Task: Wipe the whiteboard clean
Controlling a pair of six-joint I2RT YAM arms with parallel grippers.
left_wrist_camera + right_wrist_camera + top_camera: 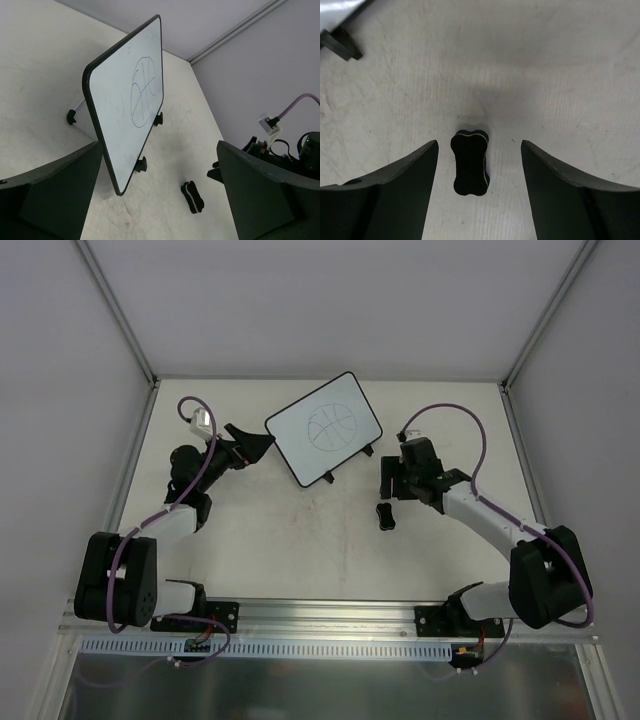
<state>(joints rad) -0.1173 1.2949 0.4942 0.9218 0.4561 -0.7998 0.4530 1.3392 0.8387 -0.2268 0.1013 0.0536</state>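
The whiteboard (325, 428) stands tilted on its small black feet at the middle of the table, with a ball-like circle drawn in blue on it (125, 100). A small black eraser (385, 516) lies on the table to its right (192, 196). My right gripper (390, 480) hovers at the eraser (470, 162), which shows between its fingers (479, 142) with a gap on each side, untouched. My left gripper (252, 440) is open beside the board's left corner. That corner sits between its fingers (160, 150) without contact.
Grey walls with metal frame posts (118, 310) close in the table at the back and both sides. One of the board's black feet (342, 45) shows at the top left of the right wrist view. Purple cables (470, 425) loop over both arms.
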